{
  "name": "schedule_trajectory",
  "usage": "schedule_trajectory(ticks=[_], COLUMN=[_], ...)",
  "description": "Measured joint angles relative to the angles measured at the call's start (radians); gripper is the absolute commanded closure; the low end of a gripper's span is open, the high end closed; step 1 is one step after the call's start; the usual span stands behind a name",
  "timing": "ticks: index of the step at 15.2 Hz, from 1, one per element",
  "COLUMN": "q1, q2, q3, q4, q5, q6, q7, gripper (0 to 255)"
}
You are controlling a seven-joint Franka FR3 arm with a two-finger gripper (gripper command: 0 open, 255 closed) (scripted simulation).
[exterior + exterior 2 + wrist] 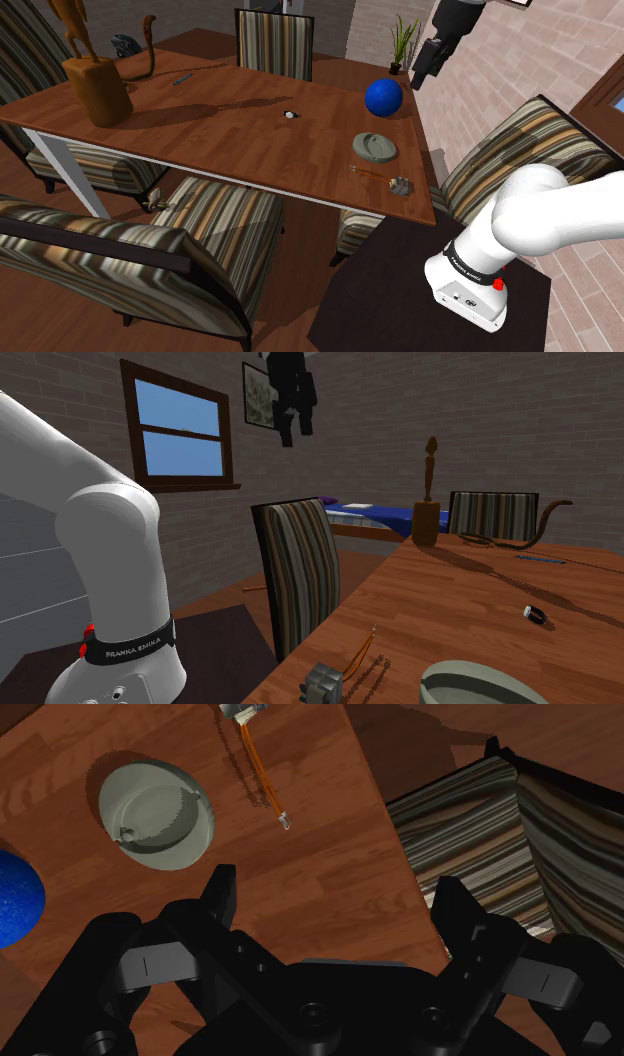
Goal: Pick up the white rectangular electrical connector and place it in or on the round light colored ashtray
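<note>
The black gripper point(335, 894) hangs high above the round grey ashtray point(375, 146), its fingers spread apart and empty. The pale connector point(401, 185) with orange wires lies near the ashtray, by the table point(230, 110) edge. A blue ball point(384, 97) sits on the ashtray's opposite side.

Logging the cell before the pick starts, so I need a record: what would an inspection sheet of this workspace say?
Surface: brown wooden table.
Job's things: pale connector near the table edge by the stand; round ashtray beside it, apart.
Clutter: blue ball, small black-and-white item, wooden figure, pen.
Gripper: gripper open, holding nothing, high above the table.
Cables: thin orange wires trailing from the connector.
Surroundings: striped chairs, brick walls, window, potted plant.
</note>
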Motion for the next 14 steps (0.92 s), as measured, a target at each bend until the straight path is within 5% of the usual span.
schedule_trajectory(ticks=[5, 14], q1=[0.007, 0.001], q2=[-0.022, -0.001], q3=[-0.043, -0.215], q4=[-0.1, -0.351], q5=[-0.013, -0.088], q6=[0.079, 0.357], q7=[-0.055, -0.25], gripper=[0, 0])
